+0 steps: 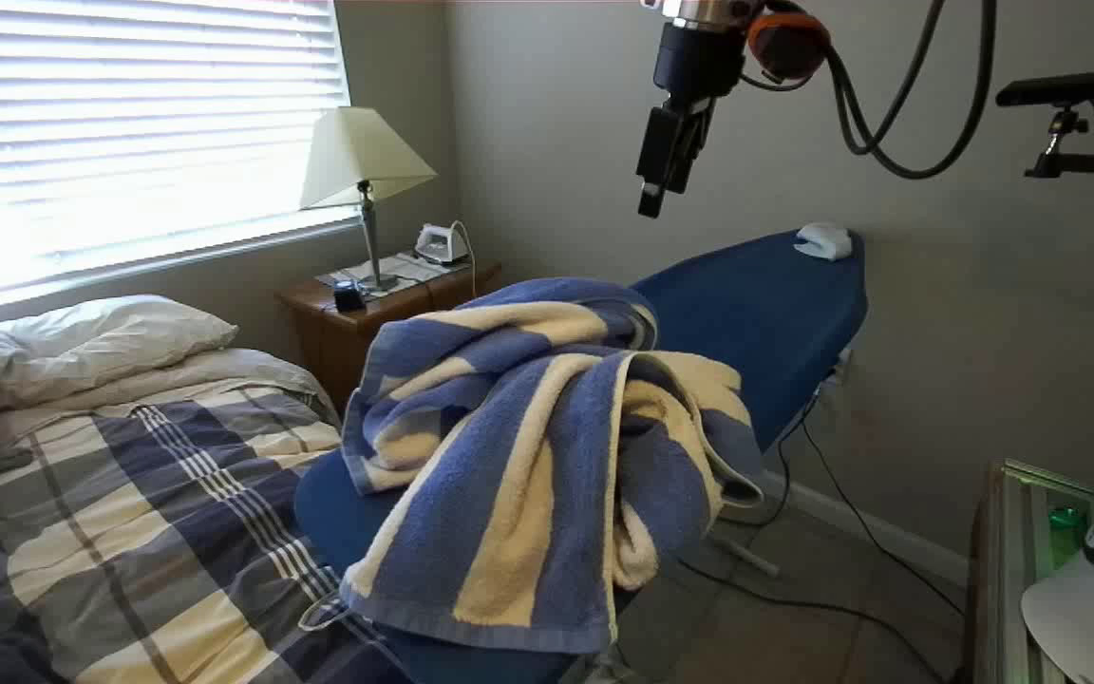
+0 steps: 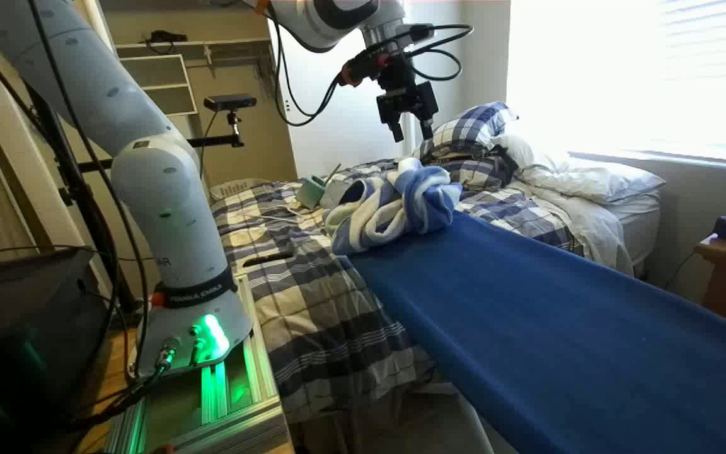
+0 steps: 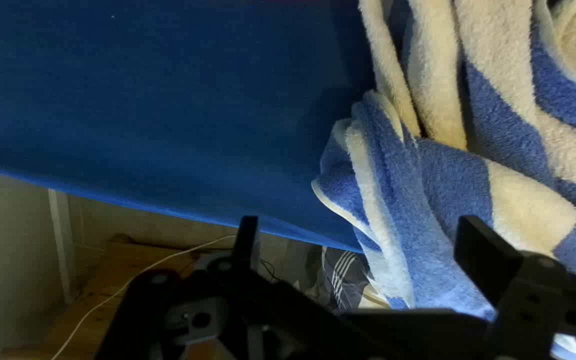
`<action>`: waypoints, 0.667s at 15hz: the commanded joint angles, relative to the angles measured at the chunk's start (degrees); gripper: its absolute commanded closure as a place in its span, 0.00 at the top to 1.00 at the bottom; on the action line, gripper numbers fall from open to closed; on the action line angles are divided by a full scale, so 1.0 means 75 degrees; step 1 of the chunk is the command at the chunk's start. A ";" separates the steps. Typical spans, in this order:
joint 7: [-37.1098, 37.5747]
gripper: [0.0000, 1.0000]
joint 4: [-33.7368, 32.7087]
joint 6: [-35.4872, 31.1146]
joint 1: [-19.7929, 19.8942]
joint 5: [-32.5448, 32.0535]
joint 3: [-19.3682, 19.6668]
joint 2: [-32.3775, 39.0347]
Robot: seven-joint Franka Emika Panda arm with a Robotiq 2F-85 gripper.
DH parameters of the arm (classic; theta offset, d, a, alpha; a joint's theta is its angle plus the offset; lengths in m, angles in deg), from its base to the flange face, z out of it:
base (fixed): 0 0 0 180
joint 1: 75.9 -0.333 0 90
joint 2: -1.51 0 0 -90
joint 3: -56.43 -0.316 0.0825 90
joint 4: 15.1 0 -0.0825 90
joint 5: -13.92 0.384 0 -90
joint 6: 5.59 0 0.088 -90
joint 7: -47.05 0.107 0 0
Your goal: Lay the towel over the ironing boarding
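The blue and cream striped towel (image 1: 528, 484) lies bunched in folds on the near part of the ironing board (image 1: 746, 304) in an exterior view. One striped end hangs down toward the board's edge. The towel (image 2: 394, 205) and the solid-blue board (image 2: 539, 328) also show in the exterior view from the opposite end. My gripper (image 1: 656, 195) hangs above the board, apart from the towel; it also shows (image 2: 411, 131) with its fingers spread and nothing between them. In the wrist view the fingers (image 3: 359, 225) are wide apart, with the towel (image 3: 418, 200) beyond them and the board (image 3: 158, 110) at upper left.
A bed with a plaid bedspread (image 1: 177, 541) stands beside the board. A nightstand (image 1: 314, 328) holds a lamp (image 1: 371, 157) and an iron (image 1: 441, 244). A white object (image 1: 824, 241) sits on the board's far end. A camera on a bracket (image 2: 230, 103) stands near the arm.
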 commanded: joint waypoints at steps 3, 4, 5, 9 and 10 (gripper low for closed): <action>0.0013 1.00 -0.0016 0.0024 -0.0036 -0.0014 0.0031 0.0000; 0.0013 1.00 -0.0016 0.0023 -0.0036 -0.0014 0.0031 0.0000; 0.0013 1.00 -0.0016 0.0024 -0.0036 -0.0014 0.0031 0.0000; 0.0014 1.00 -0.0016 0.0023 -0.0036 -0.0014 0.0031 0.0000; -0.0198 1.00 -0.0009 -0.0036 -0.0153 -0.0094 -0.0050 0.0049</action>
